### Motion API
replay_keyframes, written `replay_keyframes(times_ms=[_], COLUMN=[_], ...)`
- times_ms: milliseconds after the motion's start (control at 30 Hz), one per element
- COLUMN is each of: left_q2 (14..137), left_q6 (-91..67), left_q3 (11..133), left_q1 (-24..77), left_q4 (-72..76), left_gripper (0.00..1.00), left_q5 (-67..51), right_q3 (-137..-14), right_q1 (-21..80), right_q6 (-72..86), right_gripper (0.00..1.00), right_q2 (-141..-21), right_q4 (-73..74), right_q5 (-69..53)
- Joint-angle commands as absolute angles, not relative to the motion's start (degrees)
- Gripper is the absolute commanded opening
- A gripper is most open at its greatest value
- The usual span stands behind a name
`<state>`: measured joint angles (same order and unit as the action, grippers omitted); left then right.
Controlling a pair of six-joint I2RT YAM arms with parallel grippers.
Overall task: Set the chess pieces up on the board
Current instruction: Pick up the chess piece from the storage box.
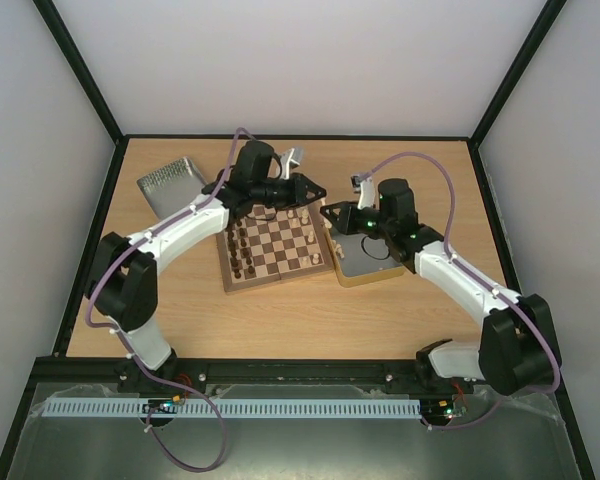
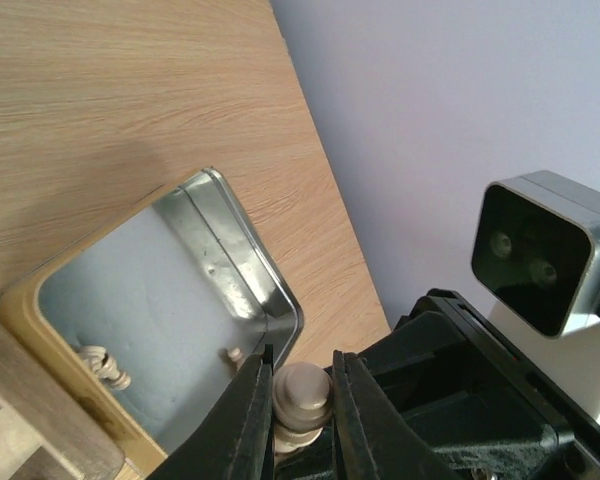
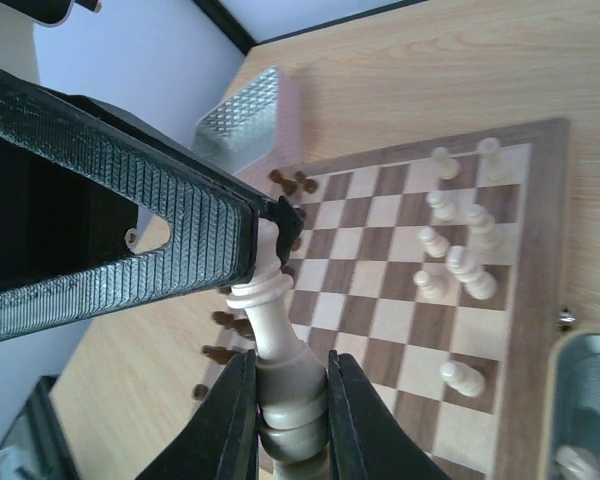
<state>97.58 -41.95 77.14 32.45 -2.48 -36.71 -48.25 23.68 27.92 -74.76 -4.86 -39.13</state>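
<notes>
Cream chess piece (image 3: 270, 315): aloft over the right edge of the board (image 1: 280, 282), near the gold-rimmed tin (image 1: 368, 280). Right gripper (image 3: 288, 360) pinches its base; left gripper (image 2: 302, 370) pinches its head. Other cream pieces (image 3: 462, 268) stand on the board's right side.

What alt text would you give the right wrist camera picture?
The right gripper clamps a cream chess piece by its base, its top meeting the left gripper. Behind lies the board with other cream pieces.

No readable text, label, brand, number or sign in top view, left wrist view or right wrist view.
</notes>
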Motion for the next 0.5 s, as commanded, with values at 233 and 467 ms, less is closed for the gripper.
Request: replay_keyframes(times_ms=[233, 467], left_q2=[105.1, 108.5], left_q6=[-47.8, -50.2], left_q3=[79.3, 81.4], left_q1=[34.6, 34.9], left_q4=[6.9, 8.3], left_gripper=[0.02, 0.02], left_q5=[-40.3, -40.8], right_q3=[-43.0, -41.1], right_q1=[23.2, 23.2], right_q6=[26.9, 27.9], right_gripper=[0.20, 0.38], right_q2=[-70.3, -69.7], right_q4=[0.4, 0.5], right_q5=[-15.0, -14.0])
